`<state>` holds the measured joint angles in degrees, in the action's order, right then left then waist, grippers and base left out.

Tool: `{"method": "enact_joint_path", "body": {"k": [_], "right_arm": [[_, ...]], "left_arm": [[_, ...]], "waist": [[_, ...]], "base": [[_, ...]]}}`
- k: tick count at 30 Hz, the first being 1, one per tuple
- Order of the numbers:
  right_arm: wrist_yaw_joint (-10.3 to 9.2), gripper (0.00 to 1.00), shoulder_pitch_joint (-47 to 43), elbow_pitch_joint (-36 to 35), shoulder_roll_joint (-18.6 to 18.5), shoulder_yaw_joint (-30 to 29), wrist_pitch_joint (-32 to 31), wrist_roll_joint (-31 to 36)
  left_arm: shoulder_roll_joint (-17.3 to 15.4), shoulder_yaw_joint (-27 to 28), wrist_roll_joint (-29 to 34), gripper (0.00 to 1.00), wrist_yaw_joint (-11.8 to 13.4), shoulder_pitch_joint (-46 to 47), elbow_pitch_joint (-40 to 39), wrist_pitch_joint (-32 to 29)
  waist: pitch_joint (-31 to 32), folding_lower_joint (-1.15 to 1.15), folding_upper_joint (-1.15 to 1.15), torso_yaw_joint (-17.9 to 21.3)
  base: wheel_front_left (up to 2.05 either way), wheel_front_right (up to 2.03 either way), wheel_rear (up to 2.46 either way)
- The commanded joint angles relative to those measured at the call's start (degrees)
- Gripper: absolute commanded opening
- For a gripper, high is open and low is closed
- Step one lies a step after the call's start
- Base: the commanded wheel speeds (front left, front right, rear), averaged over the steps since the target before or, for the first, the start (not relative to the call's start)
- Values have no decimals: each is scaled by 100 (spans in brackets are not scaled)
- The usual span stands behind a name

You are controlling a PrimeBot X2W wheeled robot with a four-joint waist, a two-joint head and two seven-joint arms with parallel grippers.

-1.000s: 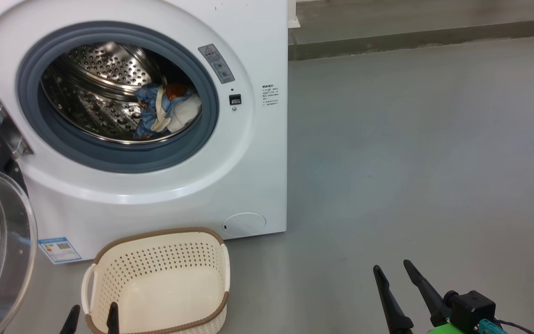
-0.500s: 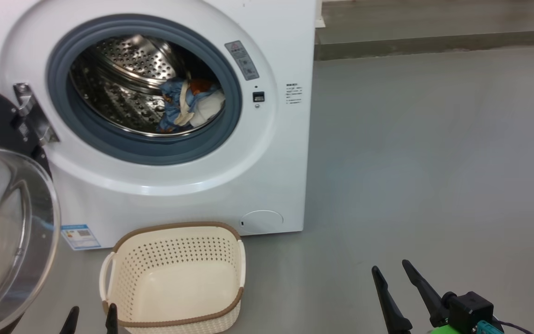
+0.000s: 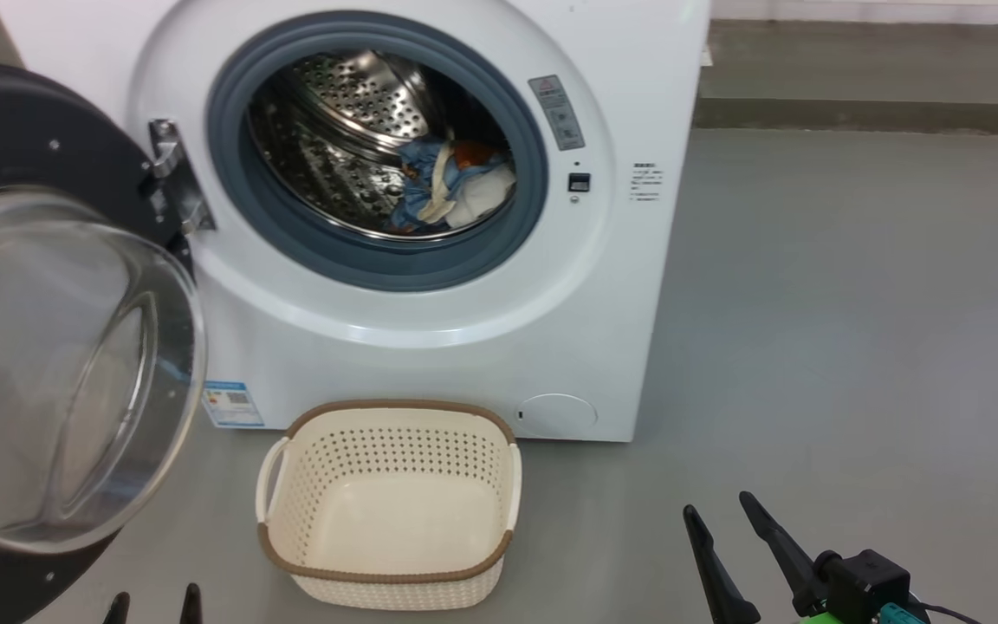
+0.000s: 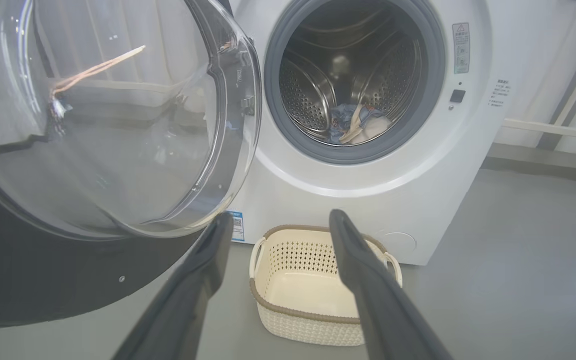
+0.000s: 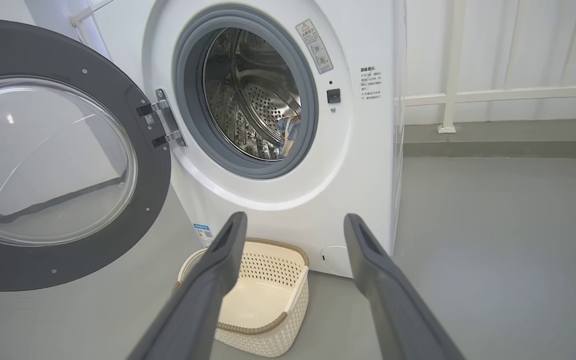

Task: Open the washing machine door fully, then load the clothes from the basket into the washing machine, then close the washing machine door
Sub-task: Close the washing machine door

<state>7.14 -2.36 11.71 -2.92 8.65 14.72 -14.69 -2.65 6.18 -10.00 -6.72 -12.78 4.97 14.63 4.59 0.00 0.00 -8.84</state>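
The white washing machine (image 3: 464, 347) stands with its round black door (image 3: 48, 347) swung wide open to the left, glass bowl bulging toward me. Light blue clothes (image 3: 451, 184) with white lining lie inside the steel drum, also visible as clothes (image 4: 355, 124). On the floor in front sits the cream basket (image 3: 391, 503), its inside bare. My left gripper (image 3: 152, 604) is open at the bottom left, near the door's lower edge. My right gripper (image 3: 720, 520) is open at the lower right, holding nothing. Both wrist views look past spread fingers (image 4: 208, 260) (image 5: 223, 260) at the basket (image 5: 263, 300).
Grey floor (image 3: 854, 347) spreads to the right of the machine. A low ledge (image 3: 871, 113) runs along the back wall, with white rails and curtains (image 5: 508, 90) behind. The open door takes up the room left of the basket.
The head camera has swung left, so the machine, door and basket sit further right in the picture. Both grippers stay open in much the same low places.
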Motion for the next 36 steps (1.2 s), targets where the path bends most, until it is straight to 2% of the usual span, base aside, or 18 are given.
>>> {"method": "enact_joint_path", "body": {"k": [1, 8, 26, 36], "right_arm": [[35, 100, 127, -142, 4, 169, 28, -20], [35, 100, 128, -152, 4, 155, 28, -48], [35, 100, 151, -138, 4, 213, 28, -75], [35, 100, 395, -39, 4, 407, 28, -44]], "left_arm": [[-23, 224, -48, 100, 57, 112, -114, 37], [-23, 300, -50, 100, 68, 165, -22, 37], [-22, 441, -110, 100, 131, 222, 152, 37], [-22, 555, -249, 100, 228, 183, 53, 37]], "waist": [[8, 0, 0, -214], [-38, 0, 0, -759], [-5, 0, 0, -1770], [-172, 0, 0, -1931]], "base": [[0, 0, 0], [0, 0, 0], [0, 0, 0], [0, 0, 0]]}}
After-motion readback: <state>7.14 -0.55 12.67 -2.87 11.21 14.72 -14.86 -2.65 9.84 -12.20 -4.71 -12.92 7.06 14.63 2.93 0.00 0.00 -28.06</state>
